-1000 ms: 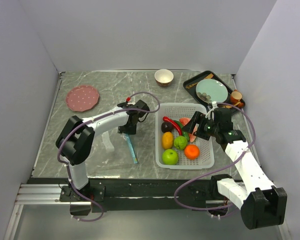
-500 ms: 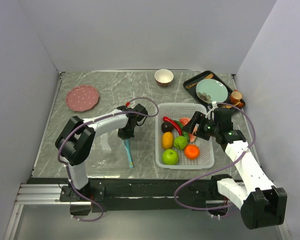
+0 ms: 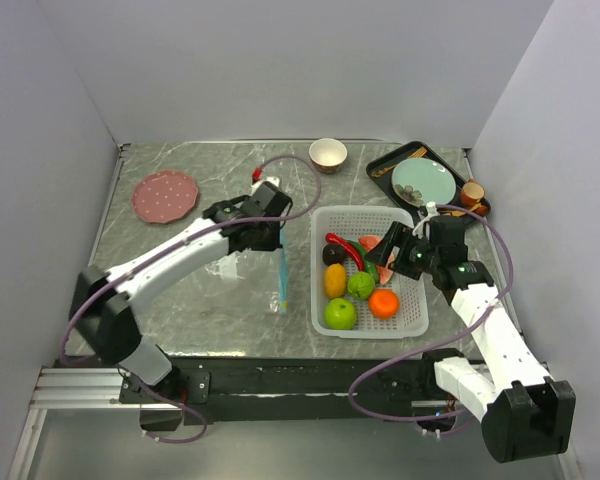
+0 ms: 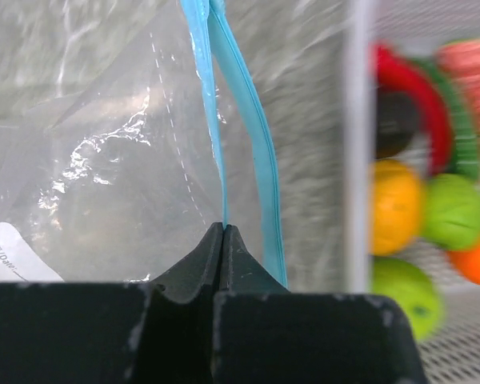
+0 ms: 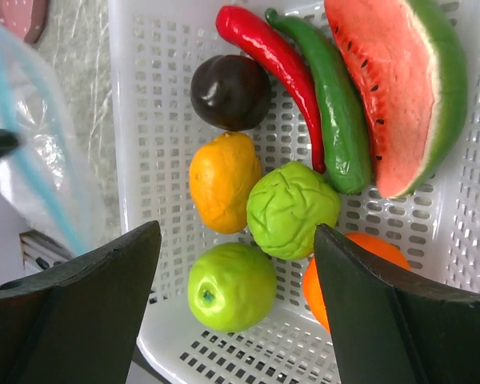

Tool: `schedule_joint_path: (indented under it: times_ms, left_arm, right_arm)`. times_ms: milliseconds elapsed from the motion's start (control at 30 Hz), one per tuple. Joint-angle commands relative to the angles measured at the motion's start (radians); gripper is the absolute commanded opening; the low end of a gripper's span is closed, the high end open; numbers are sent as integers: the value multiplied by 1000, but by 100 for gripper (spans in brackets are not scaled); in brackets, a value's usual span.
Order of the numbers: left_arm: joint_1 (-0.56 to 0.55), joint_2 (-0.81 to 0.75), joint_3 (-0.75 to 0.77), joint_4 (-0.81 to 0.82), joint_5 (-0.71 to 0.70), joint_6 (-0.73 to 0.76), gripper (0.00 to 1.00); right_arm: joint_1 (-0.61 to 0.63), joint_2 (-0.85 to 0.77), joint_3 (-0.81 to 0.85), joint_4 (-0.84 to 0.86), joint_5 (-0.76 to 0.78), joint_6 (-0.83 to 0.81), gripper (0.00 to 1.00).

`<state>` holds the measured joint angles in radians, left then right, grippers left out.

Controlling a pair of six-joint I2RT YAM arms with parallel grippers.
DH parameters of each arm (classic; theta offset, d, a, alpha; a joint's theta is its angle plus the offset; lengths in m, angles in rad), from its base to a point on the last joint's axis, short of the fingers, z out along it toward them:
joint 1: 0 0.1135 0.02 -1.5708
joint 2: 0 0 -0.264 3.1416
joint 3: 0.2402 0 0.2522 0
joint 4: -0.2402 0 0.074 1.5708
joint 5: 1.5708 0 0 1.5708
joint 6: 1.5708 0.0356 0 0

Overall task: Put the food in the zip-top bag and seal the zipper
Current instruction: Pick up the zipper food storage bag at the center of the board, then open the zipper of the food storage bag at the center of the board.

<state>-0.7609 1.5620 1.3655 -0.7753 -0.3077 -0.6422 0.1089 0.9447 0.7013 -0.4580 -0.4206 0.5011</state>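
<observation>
The zip-top bag (image 3: pixel 235 268) lies clear and crumpled on the table left of the white basket (image 3: pixel 412 322). My left gripper (image 3: pixel 274 236) is shut on one lip of the teal zipper (image 4: pixel 218 136), and the strip hangs down from the fingers (image 4: pixel 188 268); the other lip (image 4: pixel 256 160) gapes beside it. The food sits in the basket: green apple (image 5: pixel 230 286), yellow lemon (image 5: pixel 224 182), red chili (image 5: pixel 268 52), green pepper (image 5: pixel 336 120), watermelon slice (image 5: pixel 396 88), dark brown piece (image 5: pixel 230 90). My right gripper (image 5: pixel 238 240) hovers open over the fruit, holding nothing.
A pink plate (image 3: pixel 165 194) lies at the far left and a small bowl (image 3: pixel 328 154) at the back. A black tray (image 3: pixel 385 163) with a teal plate (image 3: pixel 425 180) and a cup (image 3: pixel 472 192) is at the back right. The walls stand close on three sides.
My left gripper has shut on the zipper strip and carried it up and right toward the basket, the arm stretching out. The right arm has not moved.
</observation>
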Motion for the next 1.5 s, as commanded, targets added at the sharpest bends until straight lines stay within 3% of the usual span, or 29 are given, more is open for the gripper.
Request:
schedule_joint_path:
  times_ms: [0,200,433,567,700,1133,1233,1267,1467]
  left_arm:
    - [0,-118,-23,148,84,13,1]
    - [2,-203,-114,222,130,1,1]
    - [-2,-217,-148,268,168,3,1]
    - [-15,-201,-129,260,177,1,1]
    - [-34,-214,-135,281,189,-11,1]
    - [-54,-221,-148,297,197,-27,1]
    - [-52,-226,-152,300,206,-27,1]
    - [-54,-229,-152,300,206,-25,1]
    - [-54,-250,-155,271,171,-20,1]
  right_arm:
    - [5,-27,55,24,-30,10,84]
    - [49,-38,66,126,-153,65,84]
    - [299,34,159,177,-38,105,81]
    - [365,117,190,200,9,122,75]
    - [405,196,228,222,11,120,64]
    - [477,356,264,305,20,145,62]
    - [483,405,270,321,2,151,55]
    - [483,411,267,350,-12,154,47]
    - [483,448,257,384,-11,171,16]
